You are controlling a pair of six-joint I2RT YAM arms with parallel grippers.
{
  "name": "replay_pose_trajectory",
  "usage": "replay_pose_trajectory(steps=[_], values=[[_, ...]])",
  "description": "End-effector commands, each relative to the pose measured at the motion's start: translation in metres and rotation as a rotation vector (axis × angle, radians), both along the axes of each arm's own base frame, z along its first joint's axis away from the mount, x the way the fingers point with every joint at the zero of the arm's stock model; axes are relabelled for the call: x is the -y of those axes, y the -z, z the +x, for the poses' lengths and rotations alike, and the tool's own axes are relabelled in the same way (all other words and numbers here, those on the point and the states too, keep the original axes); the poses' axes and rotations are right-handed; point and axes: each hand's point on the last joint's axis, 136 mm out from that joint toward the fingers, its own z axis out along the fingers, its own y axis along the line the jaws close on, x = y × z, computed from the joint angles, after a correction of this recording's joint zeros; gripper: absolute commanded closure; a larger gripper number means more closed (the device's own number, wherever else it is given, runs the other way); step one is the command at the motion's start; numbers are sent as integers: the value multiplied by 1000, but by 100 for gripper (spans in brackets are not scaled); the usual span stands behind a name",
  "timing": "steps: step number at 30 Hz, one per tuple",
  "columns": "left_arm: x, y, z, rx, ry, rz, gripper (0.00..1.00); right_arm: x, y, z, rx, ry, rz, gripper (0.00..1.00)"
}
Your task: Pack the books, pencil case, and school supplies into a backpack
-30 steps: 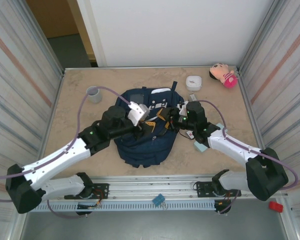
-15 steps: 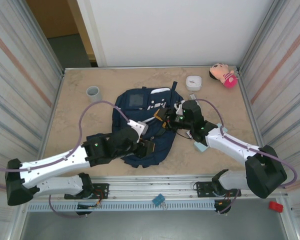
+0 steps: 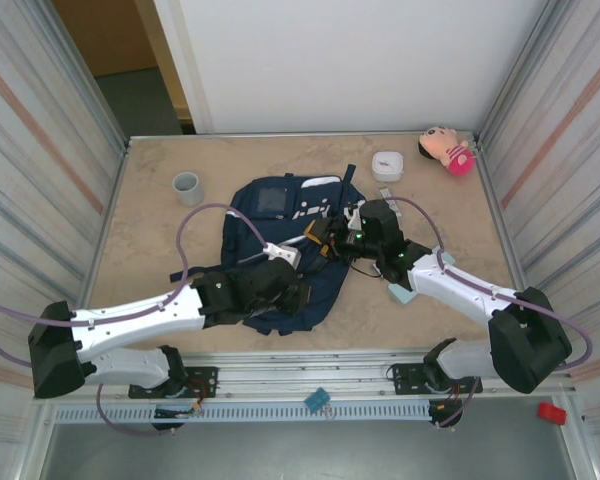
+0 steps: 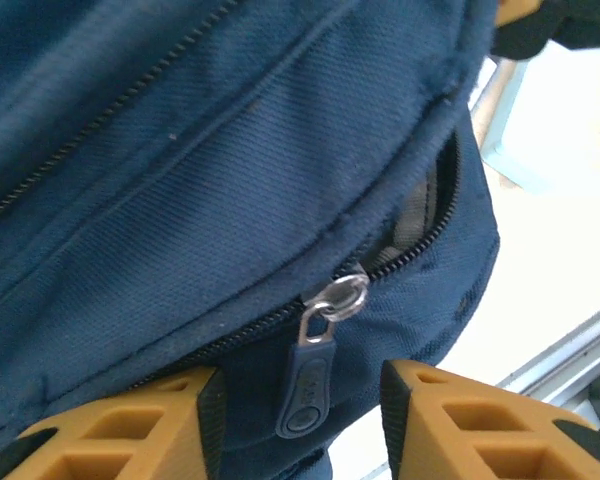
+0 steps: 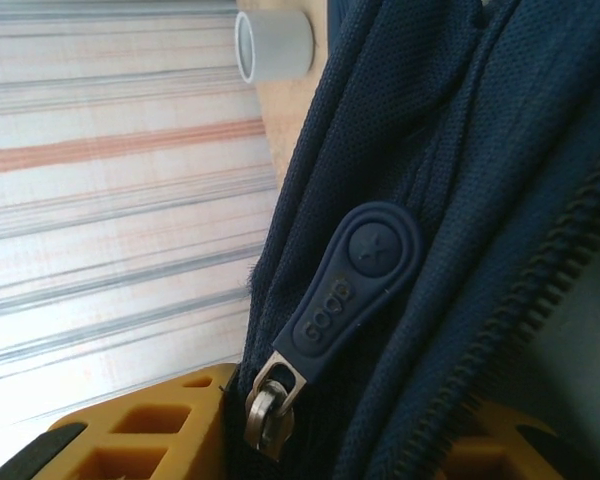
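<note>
The navy backpack [image 3: 275, 225] lies flat mid-table. My left gripper [image 3: 302, 292] is over its near part, half open. In the left wrist view a blue zip pull [image 4: 310, 382] hangs free between the orange fingers [image 4: 130, 430], below a partly open zip [image 4: 420, 225]. My right gripper [image 3: 330, 240] is part open at a fold of backpack fabric [image 5: 380, 330] at the bag's right edge, with a second zip pull [image 5: 355, 280] lying on that fold. The pale teal pencil case [image 3: 401, 293] lies right of the bag, partly under my right arm. A narrow grey-white bar [image 3: 385, 194] lies beyond. The books are out of view.
A grey cup [image 3: 187, 187] stands at the back left. A white rounded box [image 3: 387, 165] and a pink plush toy [image 3: 447, 150] sit at the back right. Metal walls close both sides. The table's front rail [image 3: 310, 365] runs just in front of the bag's near edge.
My left arm has swung from the middle of the backpack down to its near part. The right gripper stayed at the bag's right edge and its jaws narrowed.
</note>
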Motion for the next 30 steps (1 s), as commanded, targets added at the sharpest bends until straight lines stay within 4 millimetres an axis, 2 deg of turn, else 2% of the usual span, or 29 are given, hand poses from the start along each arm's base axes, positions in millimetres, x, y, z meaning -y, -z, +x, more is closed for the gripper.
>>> replay_pose_trajectory(steps=[1, 4, 7, 9, 17, 20, 22, 23, 25, 28, 30], values=[[0, -14, 16, 77, -61, -18, 61, -9, -38, 2, 115, -34, 53, 67], [2, -14, 20, 90, -61, -25, 71, -10, -39, 0, 119, -46, 54, 70], [0, -10, 22, 74, -65, -6, 91, -9, -36, -1, 111, -55, 47, 72], [-3, -8, 20, 65, -57, 14, 100, -3, -34, 2, 106, -49, 35, 73], [-39, 10, 3, 30, -66, 71, 100, 26, -29, 22, 88, -31, 16, 76], [-53, 14, 1, 39, -81, 83, 100, 32, -35, 29, 98, -36, 13, 76], [-55, 12, 2, 61, -73, 63, 100, 33, -38, 33, 104, -40, 11, 76], [-53, 7, 3, 80, -66, 36, 100, 34, -40, 34, 107, -39, 10, 75], [-45, -1, 6, 116, -44, -27, 100, 33, -41, 35, 100, -29, 13, 64], [-30, -19, 12, 174, -31, -133, 100, 25, -37, 23, 77, -17, 20, 42], [-22, -29, 16, 202, -27, -181, 100, 16, -31, 11, 62, 0, 25, 36]])
